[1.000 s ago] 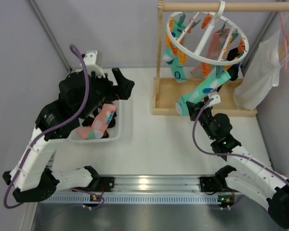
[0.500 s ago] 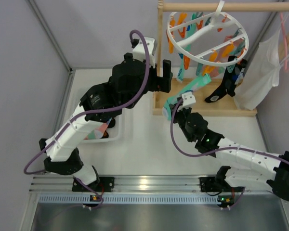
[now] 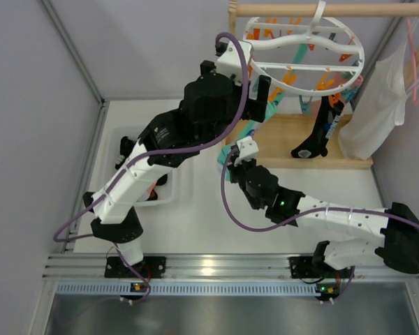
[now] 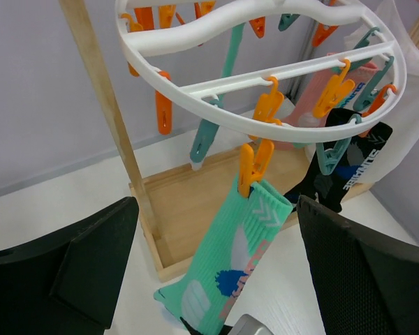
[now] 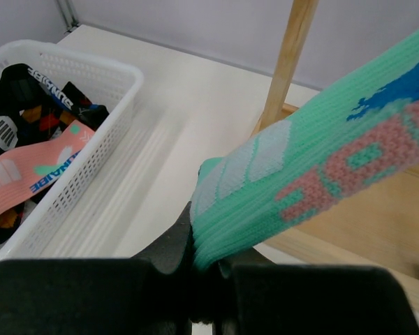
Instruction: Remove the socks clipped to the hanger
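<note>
The white round hanger (image 3: 279, 43) hangs from a wooden rod, with orange and teal clips dangling from it. A mint green sock (image 4: 230, 265) hangs from an orange clip (image 4: 255, 164). My right gripper (image 5: 209, 258) is shut on its toe and pulls it slantwise; in the top view my right gripper (image 3: 239, 155) sits under the left arm. My left gripper (image 4: 216, 279) is open, its fingers (image 4: 70, 272) on either side of that sock without touching it. A black sock (image 4: 342, 167) and a pink sock (image 4: 321, 91) hang behind it.
A white basket (image 5: 91, 70) with several loose socks stands on the table to the left. The wooden stand's post (image 4: 101, 98) and base tray (image 3: 349, 150) lie under the hanger. A white garment (image 3: 380, 105) hangs on a pink hanger at the far right.
My left arm has swung from the basket up to the hanger. My right gripper has drawn the mint sock's toe leftward and toward the front. The ring has tilted and turned.
</note>
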You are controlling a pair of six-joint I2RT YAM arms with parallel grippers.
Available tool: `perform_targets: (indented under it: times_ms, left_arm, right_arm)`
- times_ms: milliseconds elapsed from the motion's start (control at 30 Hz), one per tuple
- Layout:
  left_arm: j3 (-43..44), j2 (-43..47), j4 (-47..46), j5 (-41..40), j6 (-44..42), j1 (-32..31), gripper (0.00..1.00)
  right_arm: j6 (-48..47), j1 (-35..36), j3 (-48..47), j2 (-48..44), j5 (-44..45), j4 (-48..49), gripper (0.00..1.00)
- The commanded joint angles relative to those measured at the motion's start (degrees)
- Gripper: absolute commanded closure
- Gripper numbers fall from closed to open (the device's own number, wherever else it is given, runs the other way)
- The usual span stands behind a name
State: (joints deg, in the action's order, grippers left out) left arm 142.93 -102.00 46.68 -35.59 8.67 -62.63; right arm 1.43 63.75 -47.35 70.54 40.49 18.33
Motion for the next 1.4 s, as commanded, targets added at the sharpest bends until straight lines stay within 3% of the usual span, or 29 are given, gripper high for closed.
perform_targets:
  times_ms: [0,533,867,1367]
  left_arm:
    - [1.21,-1.98,-4.56,0.78,-3.92,-0.21,0.01]
    - [-0.11,-9.27,-12.57,-2.02,-7.52,-0.12,0.06]
    - [-0.11,-12.52,-15.03,-8.08,-12.35,-0.12,0.23]
    - [-0.02,-16.39,-18.72,-8.53,-15.70,1.37,0.46]
  right_arm:
    - [-0.47,1.56,-2.22,-0.23,0.99,0.30,1.00]
    - [-0.81,3.40,-4.76,2.05,2.75,-3.47,1.00]
    - [-3.01,4.63,-8.28,5.31,3.46,-6.02,1.00]
    - [-4.24,5.07,-7.49,4.87,1.61,-4.62,1.00]
